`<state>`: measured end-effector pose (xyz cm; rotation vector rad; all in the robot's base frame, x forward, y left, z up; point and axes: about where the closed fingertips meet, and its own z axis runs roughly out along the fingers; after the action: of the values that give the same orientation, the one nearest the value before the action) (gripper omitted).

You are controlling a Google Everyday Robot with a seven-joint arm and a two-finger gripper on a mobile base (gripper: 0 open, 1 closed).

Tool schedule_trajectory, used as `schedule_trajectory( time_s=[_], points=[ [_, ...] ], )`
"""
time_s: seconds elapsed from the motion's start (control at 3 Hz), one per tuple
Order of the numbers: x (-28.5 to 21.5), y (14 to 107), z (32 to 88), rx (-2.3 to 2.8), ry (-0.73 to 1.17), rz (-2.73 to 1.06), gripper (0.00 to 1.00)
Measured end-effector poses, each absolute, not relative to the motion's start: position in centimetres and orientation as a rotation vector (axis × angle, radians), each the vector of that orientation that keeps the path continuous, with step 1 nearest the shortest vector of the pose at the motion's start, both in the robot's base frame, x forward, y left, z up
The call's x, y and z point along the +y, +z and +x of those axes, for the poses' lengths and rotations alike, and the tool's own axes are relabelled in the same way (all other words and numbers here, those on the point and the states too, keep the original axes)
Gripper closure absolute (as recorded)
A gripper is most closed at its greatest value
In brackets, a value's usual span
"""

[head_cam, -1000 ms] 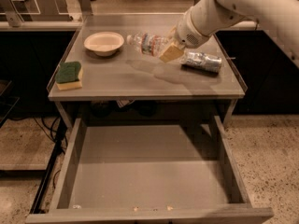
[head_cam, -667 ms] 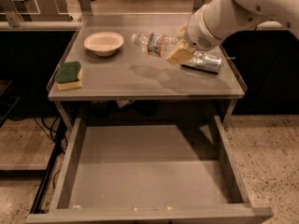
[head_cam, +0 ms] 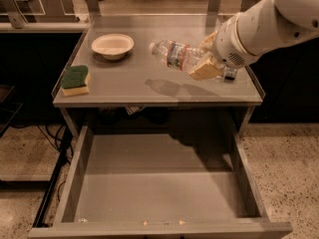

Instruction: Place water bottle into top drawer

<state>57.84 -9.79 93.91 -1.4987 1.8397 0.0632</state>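
Gripper [head_cam: 207,57] with water bottle [head_cam: 174,55] above table [head_cam: 124,81]

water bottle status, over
Gripper over the table, jaws shut on water bottle. Bottle off the surface, tilted, cap left. Top drawer open below, nothing blocking.

Single camera, high front, looking down over top drawer [head_cam: 154,183] onto table [head_cam: 124,86]; hand [head_cam: 207,55] upper right.

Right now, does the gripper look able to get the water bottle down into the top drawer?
Probably yes. The gripper holds the water bottle above the table; the top drawer stands pulled out in front and below, with open floor. It need only clear the table's front edge.
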Motion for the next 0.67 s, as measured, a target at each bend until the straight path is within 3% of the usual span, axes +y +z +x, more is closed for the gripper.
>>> schedule_trajectory(
  time_s=[0.67],
  points=[
    [-8.5,93.3,58.1,1.824,0.126,-1.5,1.0]
  ],
)
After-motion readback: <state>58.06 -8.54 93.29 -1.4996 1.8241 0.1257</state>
